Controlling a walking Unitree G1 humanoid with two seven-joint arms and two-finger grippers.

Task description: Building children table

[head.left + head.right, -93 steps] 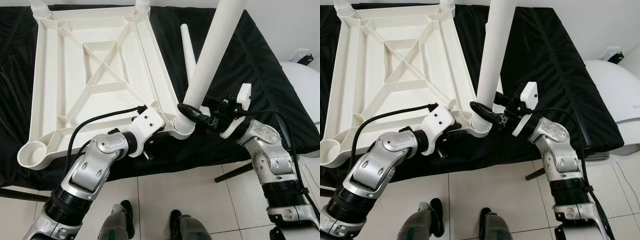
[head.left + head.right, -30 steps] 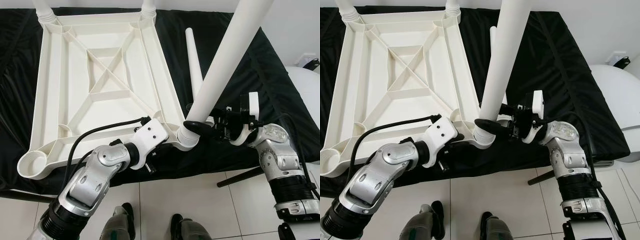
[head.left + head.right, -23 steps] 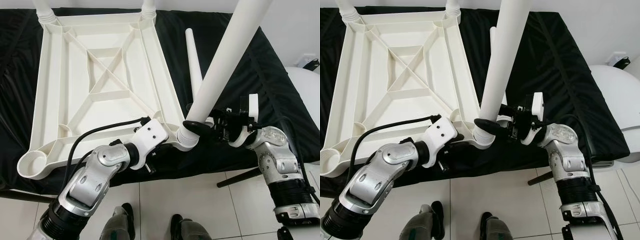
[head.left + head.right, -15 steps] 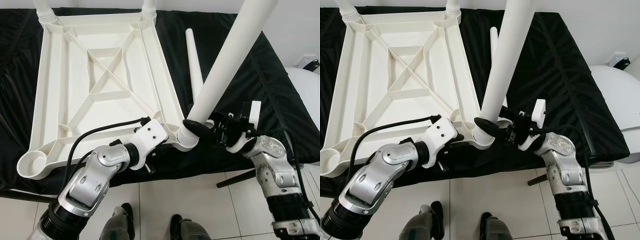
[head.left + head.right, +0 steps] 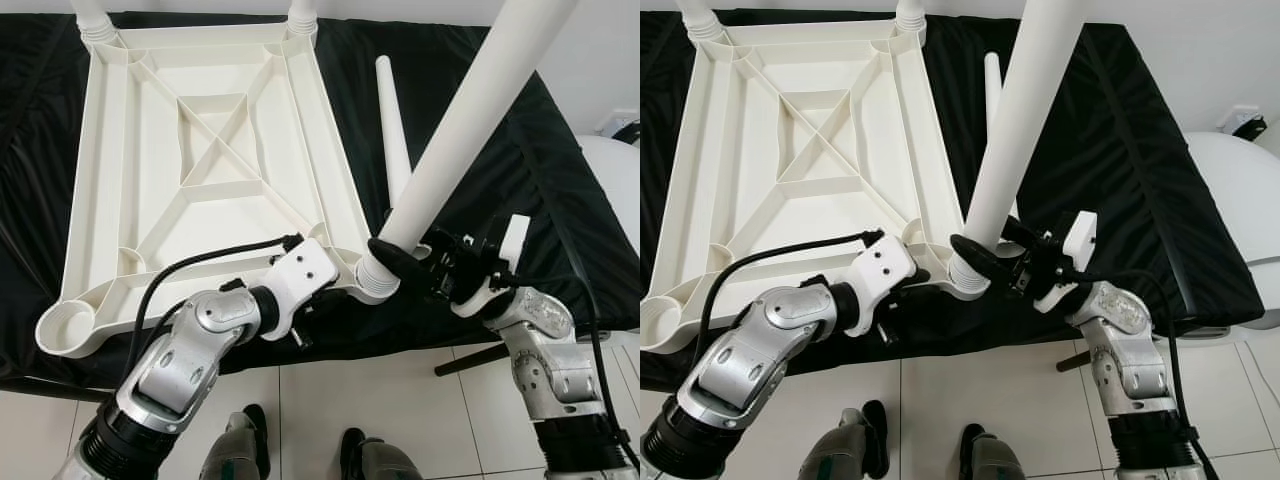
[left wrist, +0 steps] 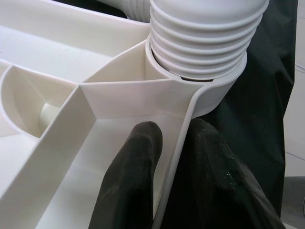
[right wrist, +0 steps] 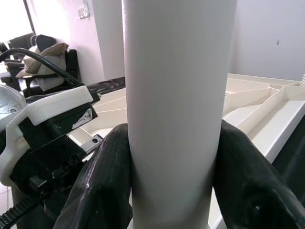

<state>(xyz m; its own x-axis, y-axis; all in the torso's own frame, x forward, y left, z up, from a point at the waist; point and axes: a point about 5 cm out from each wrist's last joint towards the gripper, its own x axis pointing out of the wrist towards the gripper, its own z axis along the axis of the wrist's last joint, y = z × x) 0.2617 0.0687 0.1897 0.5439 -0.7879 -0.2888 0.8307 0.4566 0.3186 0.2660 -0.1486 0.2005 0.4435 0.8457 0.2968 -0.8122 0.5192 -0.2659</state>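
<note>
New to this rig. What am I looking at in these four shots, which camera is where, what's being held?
It is a humanoid robot with two silver arms, each ending in a two-fingered black gripper. The two wide pictures come from a stereo camera on its head, looking down; its own feet show at the bottom. The two close-ups come from cameras on the wrists, looking along the fingers.

On a black cloth lies a white plastic tabletop, upside down, ribs showing. Legs stand in its two far corners, one near corner socket is empty, and a spare leg lies on the cloth beside it.

The left gripper pinches the tabletop's rim by the near corner, one finger inside, one outside. The right gripper clamps a leg near its base; its ribbed end sits in that corner's socket and it leans.
</note>
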